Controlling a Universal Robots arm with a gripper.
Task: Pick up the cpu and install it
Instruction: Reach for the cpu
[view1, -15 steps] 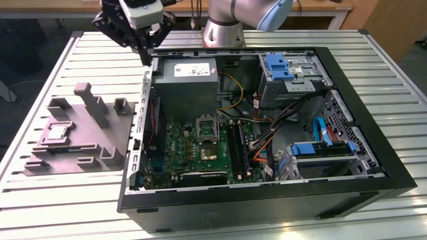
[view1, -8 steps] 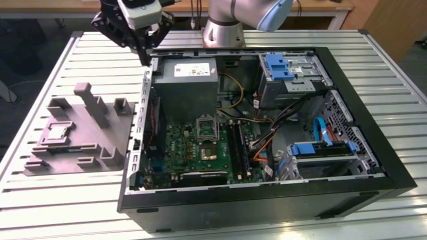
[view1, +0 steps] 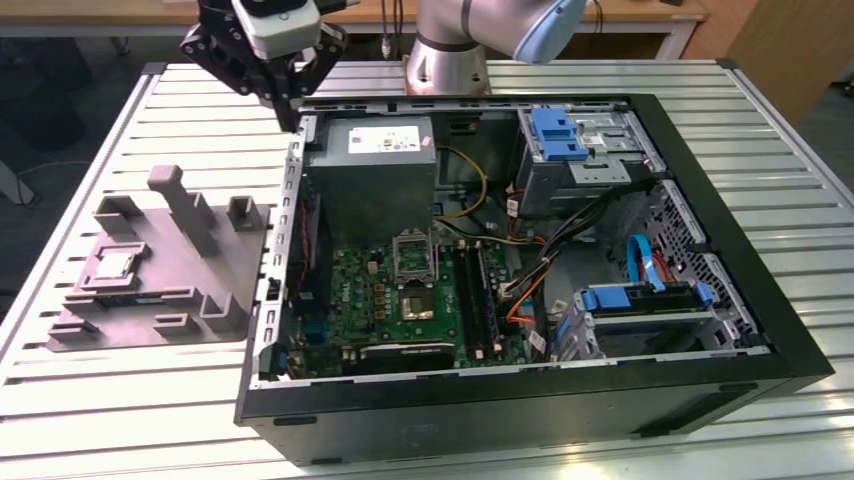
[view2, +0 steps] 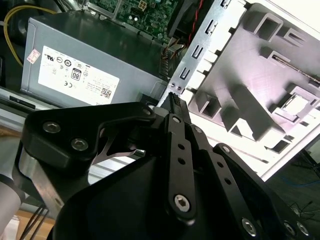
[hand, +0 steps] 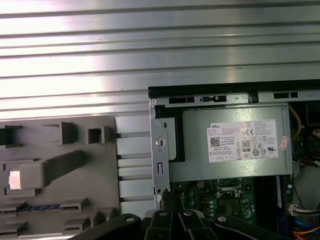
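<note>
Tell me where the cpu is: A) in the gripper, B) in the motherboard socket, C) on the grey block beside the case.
C: the cpu lies on the grey block, apart from the gripper at the case's corner.

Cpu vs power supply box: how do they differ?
The cpu is a small flat square; the power supply box is a far larger block. The cpu lies on the grey fixture outside the computer case; the box is mounted inside it. Both are silvery-grey.
</note>
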